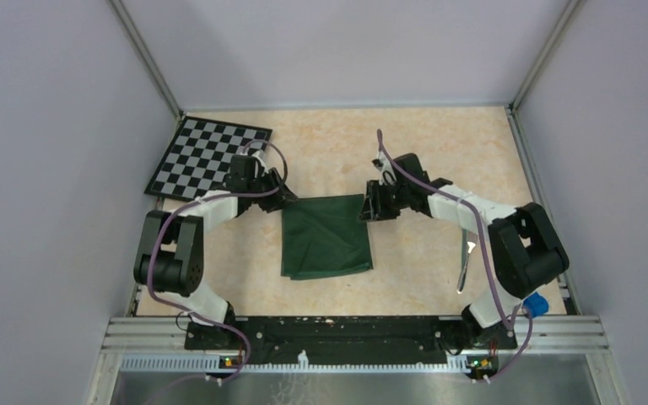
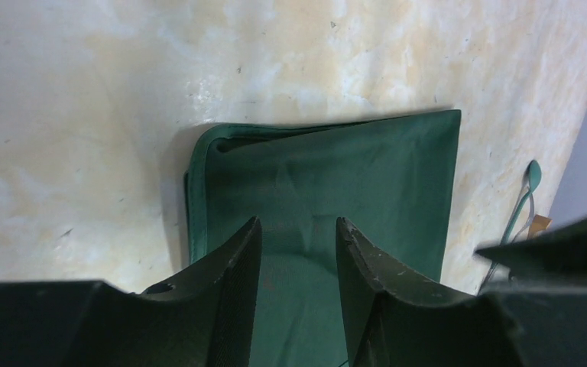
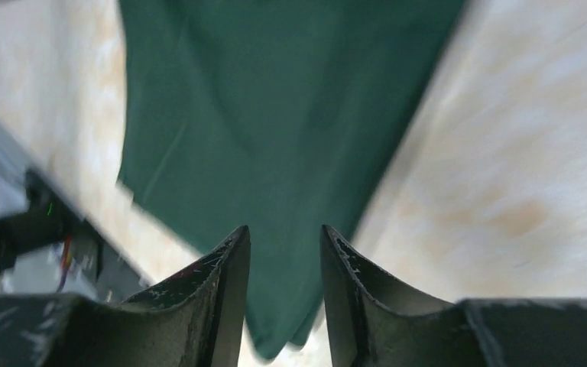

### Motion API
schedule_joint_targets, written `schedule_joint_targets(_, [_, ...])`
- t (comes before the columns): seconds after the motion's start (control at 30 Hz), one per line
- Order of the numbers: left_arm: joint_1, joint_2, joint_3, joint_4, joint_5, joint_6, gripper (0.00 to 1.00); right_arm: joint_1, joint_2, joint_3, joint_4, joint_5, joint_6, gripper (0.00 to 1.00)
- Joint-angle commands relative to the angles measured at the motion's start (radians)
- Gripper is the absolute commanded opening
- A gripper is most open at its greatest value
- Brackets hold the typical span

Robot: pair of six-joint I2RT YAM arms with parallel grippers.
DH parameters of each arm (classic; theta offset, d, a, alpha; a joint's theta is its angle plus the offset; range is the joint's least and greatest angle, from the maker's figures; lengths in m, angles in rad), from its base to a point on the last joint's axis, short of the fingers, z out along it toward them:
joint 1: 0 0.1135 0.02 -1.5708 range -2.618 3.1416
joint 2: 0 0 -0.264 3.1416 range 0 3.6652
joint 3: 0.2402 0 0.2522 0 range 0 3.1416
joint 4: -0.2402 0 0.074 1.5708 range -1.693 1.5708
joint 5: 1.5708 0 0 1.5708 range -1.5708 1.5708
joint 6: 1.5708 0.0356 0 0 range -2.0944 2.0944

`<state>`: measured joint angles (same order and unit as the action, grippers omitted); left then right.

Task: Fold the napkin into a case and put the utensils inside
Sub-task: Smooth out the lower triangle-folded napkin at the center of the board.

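Over the far left corner of the folded napkin (image 1: 325,236), the left claw (image 1: 280,196) stands apart, empty; the right claw (image 1: 369,207), likewise apart, hangs over the far right corner. The utensils (image 1: 466,266) lie near the right edge of the tabletop (image 1: 439,143).

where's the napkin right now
In the top view the napkin lies folded in the middle of the table, right of the checkered board, with the utensils off to its right.
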<state>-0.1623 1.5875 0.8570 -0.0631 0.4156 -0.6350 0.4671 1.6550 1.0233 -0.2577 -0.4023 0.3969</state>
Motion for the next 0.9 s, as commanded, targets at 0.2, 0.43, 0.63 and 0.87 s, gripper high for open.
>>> schedule_joint_targets(0.2, [-0.019, 0.16, 0.105, 0.054, -0.026, 0.005, 0.46, 0.114, -0.141, -0.339, 0.156, -0.199, 0.065, 0.32])
schedule_joint_targets(0.43, [-0.041, 0.129, 0.121, 0.005, -0.001, 0.041, 0.52, 0.113, -0.182, -0.402, 0.116, -0.104, 0.042, 0.29])
schedule_joint_targets(0.63, [-0.082, -0.038, 0.141, -0.075, 0.046, 0.075, 0.7, 0.113, -0.293, -0.39, 0.079, -0.107, 0.059, 0.34])
schedule_joint_targets(0.87, [-0.092, -0.196, 0.09, -0.176, 0.091, 0.11, 0.81, 0.117, -0.294, -0.41, 0.173, -0.168, 0.126, 0.37])
